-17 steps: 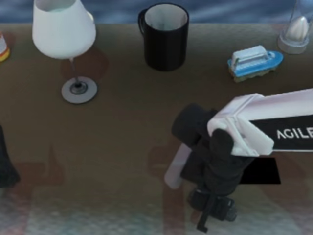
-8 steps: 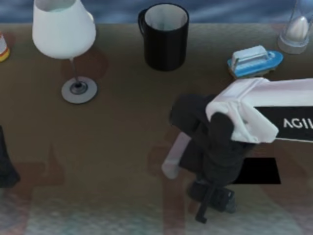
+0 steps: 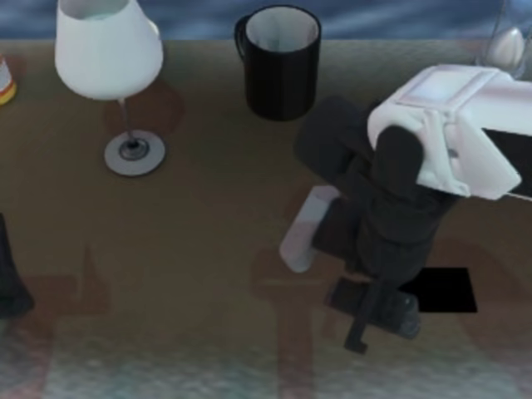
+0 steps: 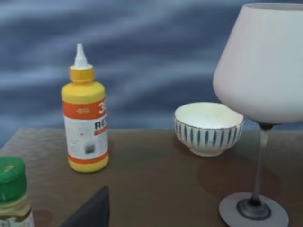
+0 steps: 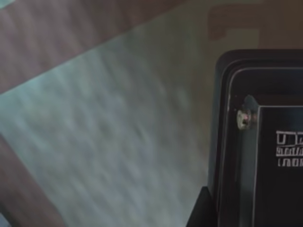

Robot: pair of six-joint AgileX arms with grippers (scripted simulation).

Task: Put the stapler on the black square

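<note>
Since a second ago, the stapler (image 3: 399, 315) has travelled with the right gripper (image 3: 371, 309) away from the table's near edge. It now sits at the left edge of the black square (image 3: 449, 290), most of which shows bare to its right. The gripper looks clamped on the stapler, though the dark wrist above hides the grip itself. Behind it stands the mug (image 3: 281, 65), with the wine glass (image 3: 109, 51) farther left. The left arm (image 3: 10, 283) is parked at the table's left edge.
</note>
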